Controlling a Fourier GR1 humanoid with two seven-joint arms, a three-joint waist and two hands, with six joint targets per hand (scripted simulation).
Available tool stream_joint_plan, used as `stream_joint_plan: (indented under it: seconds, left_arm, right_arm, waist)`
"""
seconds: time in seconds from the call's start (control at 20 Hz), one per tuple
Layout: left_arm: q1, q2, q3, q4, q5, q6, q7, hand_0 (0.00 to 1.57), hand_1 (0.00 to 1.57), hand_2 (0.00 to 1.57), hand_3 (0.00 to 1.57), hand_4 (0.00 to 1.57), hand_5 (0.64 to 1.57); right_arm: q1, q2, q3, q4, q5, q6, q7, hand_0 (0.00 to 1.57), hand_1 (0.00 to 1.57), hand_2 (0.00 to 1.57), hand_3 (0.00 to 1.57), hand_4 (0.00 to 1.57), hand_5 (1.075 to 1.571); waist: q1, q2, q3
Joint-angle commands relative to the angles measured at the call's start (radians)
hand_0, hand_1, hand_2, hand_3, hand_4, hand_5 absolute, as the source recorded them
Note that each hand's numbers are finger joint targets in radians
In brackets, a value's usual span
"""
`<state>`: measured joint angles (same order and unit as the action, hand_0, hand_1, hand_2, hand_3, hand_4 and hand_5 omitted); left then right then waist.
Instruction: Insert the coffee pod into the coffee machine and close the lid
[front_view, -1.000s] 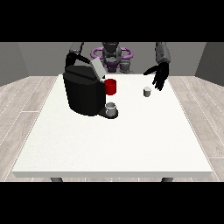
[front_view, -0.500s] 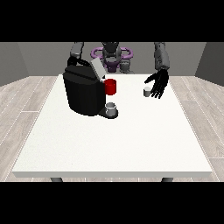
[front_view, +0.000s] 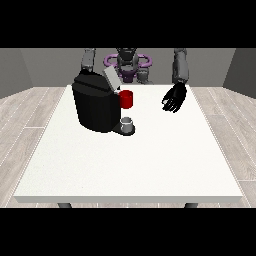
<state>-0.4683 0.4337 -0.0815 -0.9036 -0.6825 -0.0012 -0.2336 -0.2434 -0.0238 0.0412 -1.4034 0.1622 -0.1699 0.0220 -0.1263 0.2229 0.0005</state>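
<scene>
Looking for the small pale coffee pod, I cannot find it; the black hand at the view's right covers that spot, fingers hanging downward, grip unclear to me. Well apart stands the boxy matte-black coffee machine, grey lid tilted up, on the smooth white table.

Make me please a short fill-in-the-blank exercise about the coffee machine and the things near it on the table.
1. The coffee machine is ___ in colour.
2. Its lid is tilted up, so the machine is ___, not closed.
3. Just above the small grey cup, the machine's front part is ___ in colour.
4. The table under them is ___ in colour.

Missing words: black; open; red; white
</scene>
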Motion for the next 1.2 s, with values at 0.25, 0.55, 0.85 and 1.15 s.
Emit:
stream_joint_plan:
  seconds: [0.25,0.55,0.85,1.15]
  left_arm:
    - [0.003,0.014,-0.076,0.118,-0.154,-0.025,0.016,0.76,0.76,0.93,0.77,0.35,1.571]
    - [-0.039,0.003,-0.043,0.202,-0.178,-0.023,-0.048,0.87,0.87,1.02,0.92,0.41,1.571]
    - [-0.071,-0.056,-0.031,0.182,-0.19,-0.034,-0.077,1.28,1.28,1.31,1.24,0.5,1.571]
    - [-0.161,-0.071,0.01,0.14,-0.102,-0.21,-0.064,1.45,1.45,1.43,1.35,0.53,1.571]
  right_arm:
    - [0.014,-0.013,-0.024,0.066,-0.032,0.044,-0.045,0.0,0.0,0.0,0.0,0.0,1.571]
    - [0.007,-0.041,-0.057,0.096,-0.062,0.084,-0.024,0.0,0.0,0.0,0.0,0.0,1.571]
    - [0.012,-0.003,-0.076,0.191,-0.069,0.024,-0.081,0.0,0.0,0.0,0.0,0.0,1.571]
    - [0.006,0.019,-0.036,0.245,0.041,-0.081,-0.018,0.0,0.0,0.0,0.0,0.0,1.571]
  waist:
    - [-0.005,-0.029,-0.0004]
    - [0.003,-0.056,-0.0006]
    - [0.031,-0.095,-0.0005]
    - [0.06,-0.149,-0.0003]
